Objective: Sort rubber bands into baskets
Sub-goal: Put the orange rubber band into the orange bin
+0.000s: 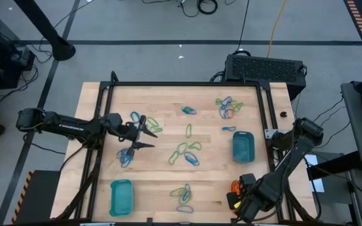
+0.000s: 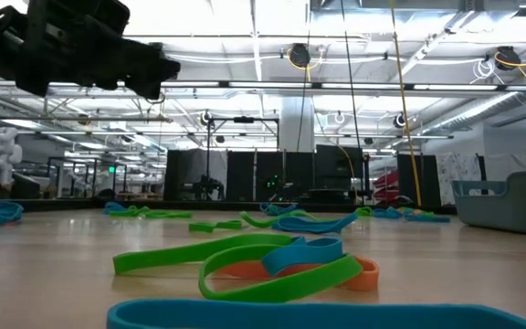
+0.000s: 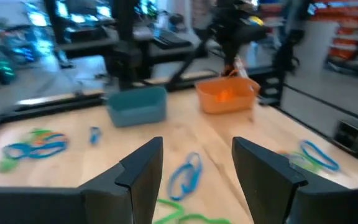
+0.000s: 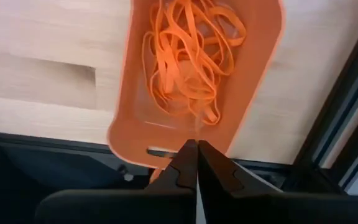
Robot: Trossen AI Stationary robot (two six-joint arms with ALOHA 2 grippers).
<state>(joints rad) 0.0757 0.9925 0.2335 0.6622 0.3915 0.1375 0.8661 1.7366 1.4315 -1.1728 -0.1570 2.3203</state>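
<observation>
Desk has rubber bands scattered everywhere. Left end effector hangs open above them. Right end effector is pinched closed, above the orange basket rim.

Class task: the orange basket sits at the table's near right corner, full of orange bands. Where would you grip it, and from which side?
Grip the orange basket by its low end wall with the handle slot, coming from above at the table-edge side. That thin upright rim suits a two-finger pinch, and the right hand is already shut above it; the bands fill the middle.

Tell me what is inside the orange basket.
The orange basket holds a tangled heap of orange rubber bands; no other colour shows among them. The right tool, shut, hangs just above the basket's near rim. Whatever lies under the heap is covered.
</observation>
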